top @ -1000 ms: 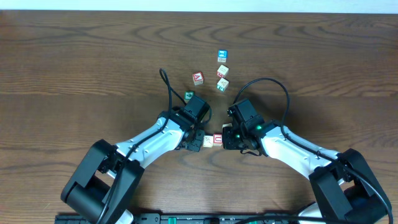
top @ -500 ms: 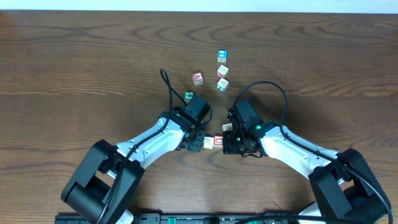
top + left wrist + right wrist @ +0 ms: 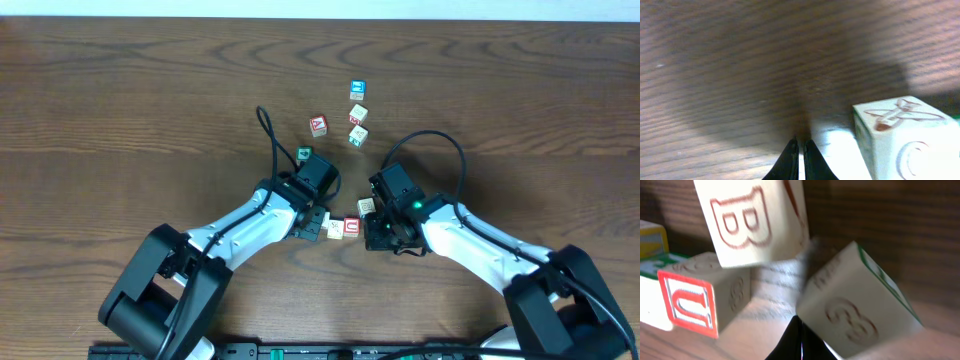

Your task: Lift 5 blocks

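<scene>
Blocks [image 3: 350,226] lie between left pincer [image 3: 800,150] and right pincer [image 3: 799,336]; both point inward, low, closed on nothing.

We see a dark wood table [image 3: 120,90] with small letter blocks [image 3: 358,114] scattered mid-table, plus a red A cube [image 3: 318,125] and a green cube [image 3: 303,154].

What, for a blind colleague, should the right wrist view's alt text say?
Alphabet blocks crowd the shut fingers: a cream B block above, a red-framed U block at left, a tilted block embossed with 3 at right, on a wooden table.
</scene>
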Controlling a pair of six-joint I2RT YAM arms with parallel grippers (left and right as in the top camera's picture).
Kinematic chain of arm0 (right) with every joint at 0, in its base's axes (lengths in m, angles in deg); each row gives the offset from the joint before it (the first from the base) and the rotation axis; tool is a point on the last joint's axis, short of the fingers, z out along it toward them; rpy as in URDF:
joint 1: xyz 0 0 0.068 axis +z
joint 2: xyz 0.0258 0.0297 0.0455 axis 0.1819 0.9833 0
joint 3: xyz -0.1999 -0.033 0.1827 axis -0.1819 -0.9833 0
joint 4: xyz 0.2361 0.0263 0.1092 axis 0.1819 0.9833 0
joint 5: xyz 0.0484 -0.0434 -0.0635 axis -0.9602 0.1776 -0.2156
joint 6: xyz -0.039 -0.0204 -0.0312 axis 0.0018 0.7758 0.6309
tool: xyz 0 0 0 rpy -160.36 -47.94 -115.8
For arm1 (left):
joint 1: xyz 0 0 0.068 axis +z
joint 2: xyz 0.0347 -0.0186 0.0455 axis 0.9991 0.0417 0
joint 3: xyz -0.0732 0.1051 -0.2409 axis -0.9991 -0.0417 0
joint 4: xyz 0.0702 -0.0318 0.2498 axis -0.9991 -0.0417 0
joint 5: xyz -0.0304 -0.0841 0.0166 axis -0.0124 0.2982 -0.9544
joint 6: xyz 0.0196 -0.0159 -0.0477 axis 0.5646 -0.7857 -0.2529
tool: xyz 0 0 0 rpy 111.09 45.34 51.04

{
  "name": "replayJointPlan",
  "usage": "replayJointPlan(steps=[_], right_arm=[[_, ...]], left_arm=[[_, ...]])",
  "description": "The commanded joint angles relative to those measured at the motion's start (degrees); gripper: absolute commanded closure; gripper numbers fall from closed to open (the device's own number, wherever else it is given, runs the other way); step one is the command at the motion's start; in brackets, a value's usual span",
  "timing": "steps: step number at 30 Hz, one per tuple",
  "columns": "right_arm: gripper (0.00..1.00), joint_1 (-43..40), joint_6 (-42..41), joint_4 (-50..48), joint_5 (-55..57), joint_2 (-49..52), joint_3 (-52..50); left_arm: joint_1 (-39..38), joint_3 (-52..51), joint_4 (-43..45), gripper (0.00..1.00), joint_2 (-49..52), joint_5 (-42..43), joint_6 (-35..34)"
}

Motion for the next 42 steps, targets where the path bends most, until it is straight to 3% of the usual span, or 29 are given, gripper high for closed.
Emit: replayJointPlan(steps=[1, 10, 22, 34, 42], right_arm=[[0.99, 0.79, 1.57, 1.20, 2.03, -4.46, -0.52], [0.99, 4.31, 2.25, 7.58, 2.16, -6.95, -0.55], [0.99, 9.49, 2.27, -1.70, 3.69, -5.64, -0.55], [0.99, 9.55, 2.23, -5.35, 0.07, -4.55, -0.55], [0.99, 12.72, 1.57, -4.66, -0.94, -4.52, -0.61]], left_arm=[[2.25, 0.57, 0.31, 0.92, 0.63, -1.92, -0.98], [5.75, 0.57, 1.84, 0.93, -0.02, -1.66, -2.25], [6.51, 0.57, 2.05, 0.93, -1.05, -1.29, -5.07], [22.77, 0.57, 2.01, 0.93, -6.12, 6.32, -7.32], [25.86, 0.57, 1.75, 0.92, -6.19, 7.37, -6.91]])
